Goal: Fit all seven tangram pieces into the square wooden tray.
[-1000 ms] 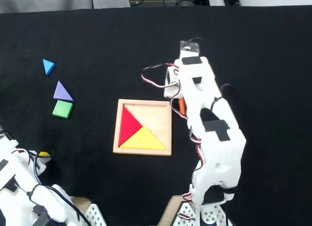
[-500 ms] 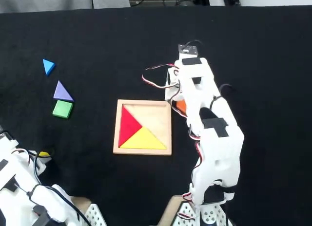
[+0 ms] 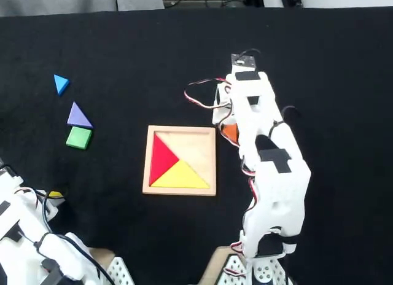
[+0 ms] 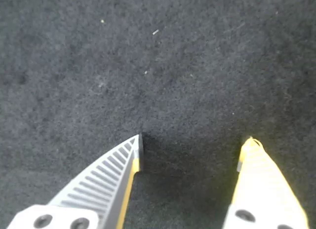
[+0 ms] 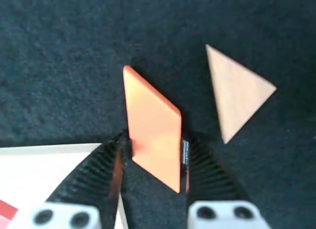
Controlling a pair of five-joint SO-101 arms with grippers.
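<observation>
One square wooden tray [image 3: 198, 144] holds a red triangle [image 3: 162, 157] and a yellow triangle [image 3: 179, 175]. The right gripper [image 5: 154, 140], clamped on the orange parallelogram [image 5: 150, 125] just beside the tray's far right corner, seems to have edged slightly right. The left gripper [image 4: 194, 138] has its jaws apart over black cloth [image 4: 187, 66].

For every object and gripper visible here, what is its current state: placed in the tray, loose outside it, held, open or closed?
wooden tray: partly filled
red triangle: in tray
yellow triangle: in tray
orange parallelogram: gripped, outside tray
pale triangle: loose, outside tray
blue triangle: loose
purple triangle: loose
green square: loose
left gripper: open, empty
right gripper: shut on orange parallelogram
</observation>
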